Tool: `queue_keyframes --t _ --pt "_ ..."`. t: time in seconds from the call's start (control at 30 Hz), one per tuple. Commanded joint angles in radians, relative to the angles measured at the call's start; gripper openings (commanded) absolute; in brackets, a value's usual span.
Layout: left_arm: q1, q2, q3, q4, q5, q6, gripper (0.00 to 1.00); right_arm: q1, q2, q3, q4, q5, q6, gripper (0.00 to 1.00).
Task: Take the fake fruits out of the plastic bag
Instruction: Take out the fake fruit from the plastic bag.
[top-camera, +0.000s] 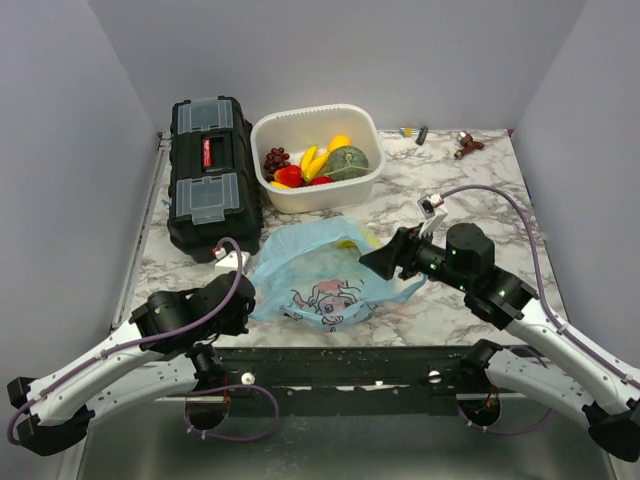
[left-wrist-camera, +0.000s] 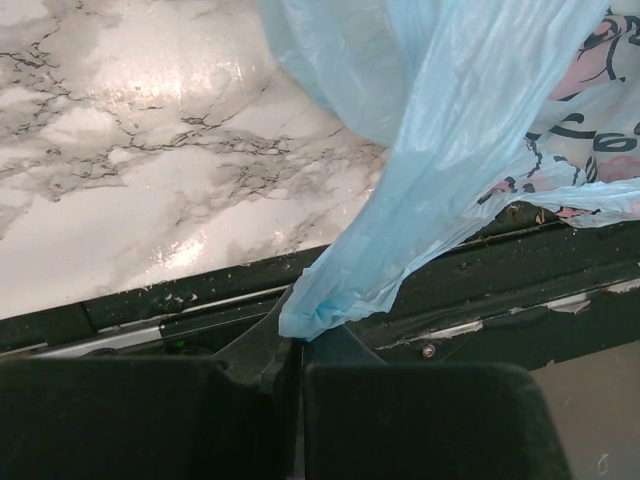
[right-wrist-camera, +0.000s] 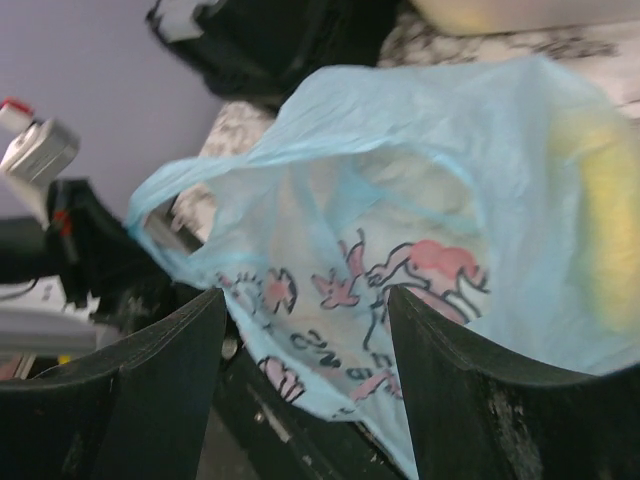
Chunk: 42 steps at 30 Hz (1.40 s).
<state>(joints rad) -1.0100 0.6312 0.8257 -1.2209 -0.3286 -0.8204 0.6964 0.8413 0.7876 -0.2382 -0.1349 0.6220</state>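
In left tool (left-wrist-camera: 298, 352), the plastic bag (left-wrist-camera: 450, 120)

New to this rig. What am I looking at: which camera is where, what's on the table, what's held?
Two robot arms bolted at the table's near edge, each with a two-finger gripper. The overhead picture looks down from behind them; the other two come from wrist cameras. On the marble table sit a black toolbox, a white tub holding toy fruits, and a light-blue plastic bag. The left gripper is shut on a fold of the bag. The right gripper is open, facing the bag, holding nothing. Something yellow shows through the bag; what it is, I cannot tell.
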Motion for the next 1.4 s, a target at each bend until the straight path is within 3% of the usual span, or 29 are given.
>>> queue_keyframes --t 0.0,0.13,0.27,0.53,0.83,1.13,1.37 --pt "-0.001 0.012 0.000 -0.013 -0.015 -0.001 0.00 0.079 -0.041 -0.057 0.099 -0.121 0.010 0.69" --pt "-0.001 0.022 0.001 -0.013 -0.015 -0.002 0.00 0.203 0.056 -0.052 0.099 -0.039 0.021 0.69" --pt "-0.001 0.024 0.001 -0.012 -0.016 -0.002 0.00 0.320 0.197 -0.049 0.126 0.169 0.094 0.68" --pt "-0.002 0.017 0.000 -0.011 -0.016 -0.002 0.00 0.327 0.443 -0.008 0.196 0.541 0.306 0.66" --pt "-0.001 0.022 0.020 0.010 0.016 0.015 0.00 0.327 0.756 0.218 0.031 0.805 0.552 0.65" --pt "-0.002 0.014 0.028 0.345 0.250 0.024 0.00 0.326 1.003 0.427 -0.274 1.034 0.840 0.69" --pt "-0.012 -0.023 -0.072 0.450 0.361 -0.007 0.00 0.304 1.020 0.373 -0.209 1.092 0.866 0.69"
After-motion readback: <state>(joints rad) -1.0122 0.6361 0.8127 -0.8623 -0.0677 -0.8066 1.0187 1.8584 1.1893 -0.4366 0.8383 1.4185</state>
